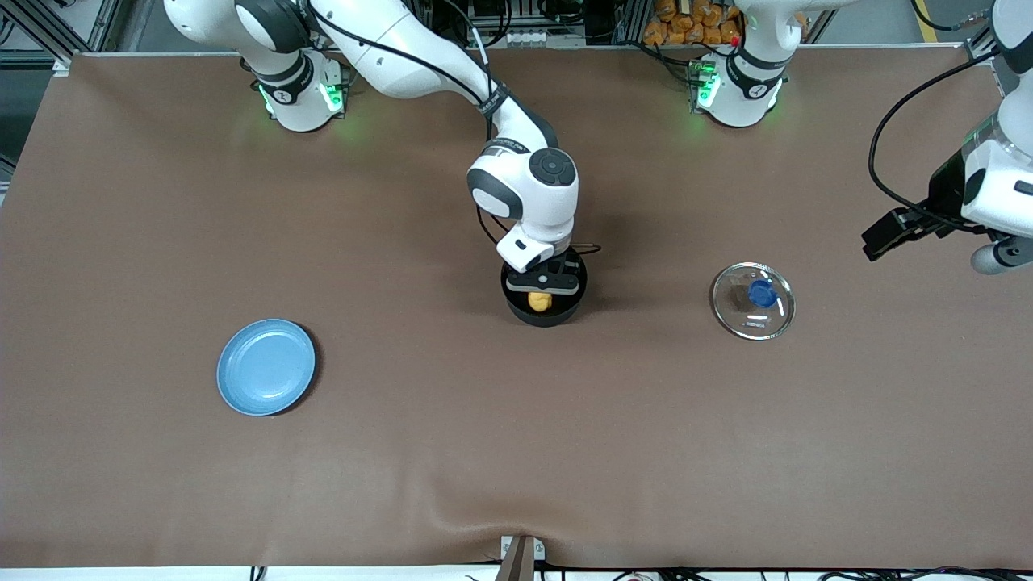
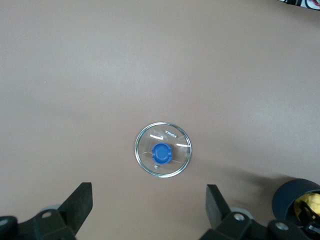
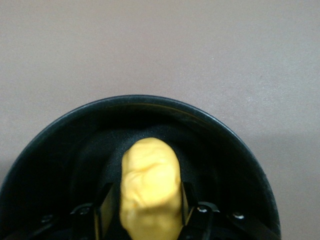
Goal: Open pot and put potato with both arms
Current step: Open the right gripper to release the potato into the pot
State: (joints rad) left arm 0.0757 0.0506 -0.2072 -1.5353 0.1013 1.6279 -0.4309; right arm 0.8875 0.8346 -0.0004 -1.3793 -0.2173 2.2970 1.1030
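Observation:
The black pot (image 1: 557,317) stands uncovered mid-table. My right gripper (image 1: 541,294) reaches down into it, opening to release the yellow potato (image 1: 539,301). In the right wrist view the potato (image 3: 150,175) stands between the two pads of my right gripper (image 3: 146,210), low inside the pot's dark wall (image 3: 150,102). The glass lid (image 1: 753,300) with its blue knob lies flat on the table toward the left arm's end. My left gripper (image 1: 884,234) hangs open and empty over the table near that end; its wrist view shows the lid (image 2: 163,149) past the open left gripper (image 2: 149,205).
A light-blue plate (image 1: 266,367) lies toward the right arm's end, nearer the front camera than the pot. The left wrist view catches the pot (image 2: 290,195) with the potato (image 2: 312,202) at its edge. Brown cloth covers the table.

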